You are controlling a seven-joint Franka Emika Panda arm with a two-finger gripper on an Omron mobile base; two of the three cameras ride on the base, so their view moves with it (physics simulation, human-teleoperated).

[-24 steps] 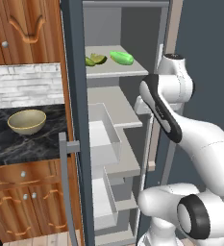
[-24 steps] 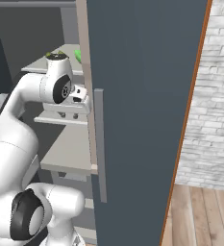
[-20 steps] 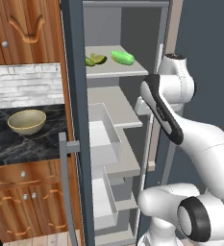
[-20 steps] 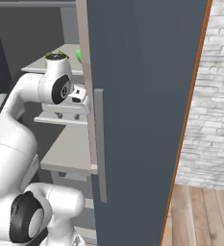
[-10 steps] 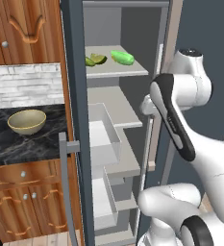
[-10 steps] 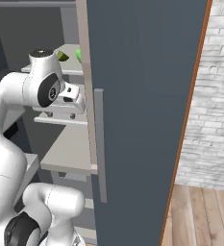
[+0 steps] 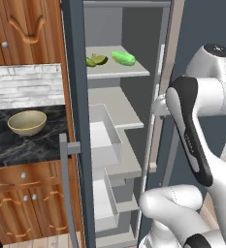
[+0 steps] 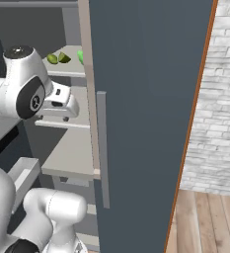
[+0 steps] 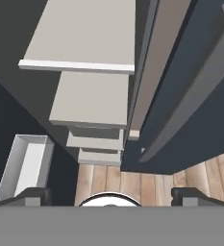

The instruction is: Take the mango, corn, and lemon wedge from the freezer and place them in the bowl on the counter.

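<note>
Lemon wedge [image 7: 98,60] half behind freezer [image 7: 78,97] door

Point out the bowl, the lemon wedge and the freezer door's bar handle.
bowl [image 7: 27,122], left base view, on its olive inside.
lemon wedge [image 7: 99,59], left base view, on its top face, upper shelf.
bar handle [image 8: 102,148], right base view, mid-length of the grey vertical bar.

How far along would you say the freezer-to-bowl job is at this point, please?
Done: the freezer stands open. In hand: nothing; the end effector is open, beside the door. Left: the lemon wedge sits on the upper shelf, and the bowl on the counter is empty.
</note>
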